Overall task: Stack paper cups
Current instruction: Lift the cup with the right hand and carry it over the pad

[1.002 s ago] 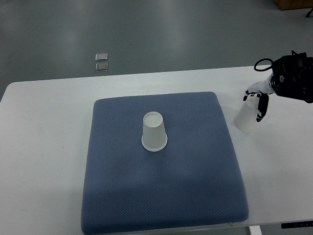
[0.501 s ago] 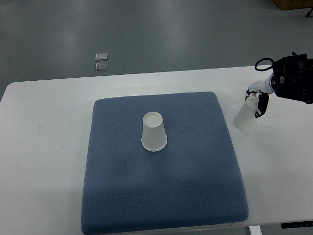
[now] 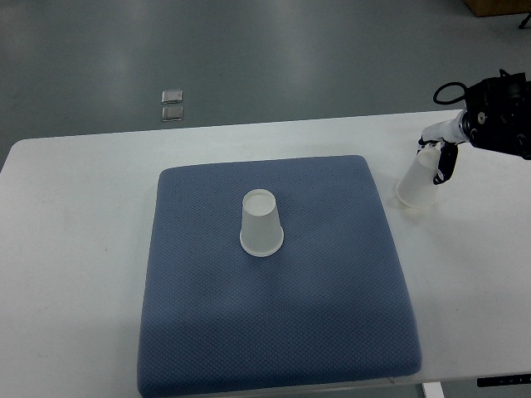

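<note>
Cup (image 3: 262,224) on mat (image 3: 332,298), another (image 3: 414,184) perhaps right

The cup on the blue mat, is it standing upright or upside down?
Upside down. The cup on the mat rests on its wide rim, and its smaller closed base faces up toward the camera.
</note>
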`<action>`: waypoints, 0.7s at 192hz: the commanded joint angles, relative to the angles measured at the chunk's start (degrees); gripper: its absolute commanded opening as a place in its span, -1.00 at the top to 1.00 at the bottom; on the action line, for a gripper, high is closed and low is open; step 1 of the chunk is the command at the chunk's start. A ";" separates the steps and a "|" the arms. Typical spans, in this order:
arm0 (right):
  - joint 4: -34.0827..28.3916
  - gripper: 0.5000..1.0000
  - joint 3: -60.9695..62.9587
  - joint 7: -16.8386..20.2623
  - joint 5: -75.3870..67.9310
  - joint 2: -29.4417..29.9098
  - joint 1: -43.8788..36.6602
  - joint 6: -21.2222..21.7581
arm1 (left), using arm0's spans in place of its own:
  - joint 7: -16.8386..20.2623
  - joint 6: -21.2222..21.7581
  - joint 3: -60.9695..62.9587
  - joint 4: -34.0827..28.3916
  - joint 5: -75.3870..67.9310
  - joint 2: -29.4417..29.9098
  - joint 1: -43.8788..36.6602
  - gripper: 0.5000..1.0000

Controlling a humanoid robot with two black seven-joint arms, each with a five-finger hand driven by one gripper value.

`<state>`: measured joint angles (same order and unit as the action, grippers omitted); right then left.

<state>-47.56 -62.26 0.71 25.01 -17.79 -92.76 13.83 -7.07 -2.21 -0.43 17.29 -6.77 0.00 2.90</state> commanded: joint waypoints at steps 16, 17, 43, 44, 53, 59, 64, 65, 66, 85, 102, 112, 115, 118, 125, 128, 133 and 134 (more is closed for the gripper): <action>-2.44 0.07 -0.40 0.00 0.13 -2.42 -7.69 4.01 | -0.04 0.01 0.17 0.20 0.00 0.00 0.00 -1.00; -2.45 0.07 -0.40 0.00 0.13 -2.42 -7.69 4.01 | -0.04 0.01 0.17 0.20 0.00 0.00 0.00 -1.00; -5.79 0.07 -1.02 0.00 0.39 -4.00 -14.55 7.35 | 0.04 -0.08 0.17 0.29 -0.09 0.00 0.00 -1.00; -6.05 0.07 -1.02 0.00 0.39 -4.18 -15.16 7.61 | 0.04 -0.08 0.17 0.29 0.00 0.00 0.00 -1.00; -7.37 0.07 -1.11 0.00 0.48 -4.79 -17.36 8.58 | 0.04 -0.08 0.17 0.29 0.00 0.00 0.00 -1.00; -8.42 0.07 -1.11 0.00 0.48 -5.23 -19.11 9.54 | 0.04 -0.08 0.17 0.38 -0.09 0.00 0.01 -1.00; -8.95 0.07 -1.11 0.00 0.48 -5.41 -20.26 10.07 | 0.04 -0.08 0.17 0.47 0.00 0.00 0.00 -1.00; -9.21 0.07 -1.19 0.00 0.48 -5.50 -20.87 10.42 | 0.04 -0.08 0.17 0.47 -0.09 0.00 0.00 -1.00; -9.21 0.07 -1.19 0.00 0.48 -5.50 -20.88 10.43 | 0.04 -0.08 0.17 0.47 -0.09 0.00 0.00 -1.00; -11.85 0.07 -1.99 0.00 0.48 -5.94 -26.24 12.62 | 0.04 -0.08 0.25 0.56 -0.09 0.00 0.09 -1.00; -15.10 0.07 -3.22 0.00 0.57 -5.85 -31.25 13.76 | 0.04 -0.08 0.17 0.56 -0.09 0.00 0.09 -1.00; -17.47 0.07 -3.39 0.00 0.48 -5.94 -33.97 14.12 | 0.04 -0.08 0.17 0.56 -0.09 0.00 0.09 -1.00; -18.00 0.07 -3.39 0.00 0.48 -5.94 -34.50 14.20 | 0.04 -0.08 0.17 0.56 -0.09 0.00 0.09 -1.00; -18.88 0.07 -3.48 0.00 0.48 -5.94 -35.55 14.38 | 0.04 -0.08 0.25 0.56 -0.09 0.00 0.09 -1.00; -20.38 0.07 -3.48 0.09 0.48 -5.94 -37.05 14.56 | 0.04 -0.08 0.17 0.56 -0.09 0.00 0.09 -1.00; -20.73 0.07 -3.48 0.09 0.48 -5.94 -37.58 14.56 | 0.04 -0.08 0.17 0.56 -0.09 0.00 0.09 -1.00; -22.13 0.07 -3.48 0.09 0.48 -5.94 -38.98 14.64 | 0.04 -0.08 0.17 0.64 -0.09 0.00 0.09 -1.00; -22.13 0.07 -3.48 0.09 0.48 -5.94 -38.98 14.64 | 0.04 -0.08 0.17 0.64 -0.09 0.00 0.09 -1.00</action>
<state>-65.65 -65.60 0.71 25.52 -23.72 -127.26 28.00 -7.03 -2.29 -0.25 17.84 -6.86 0.00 2.98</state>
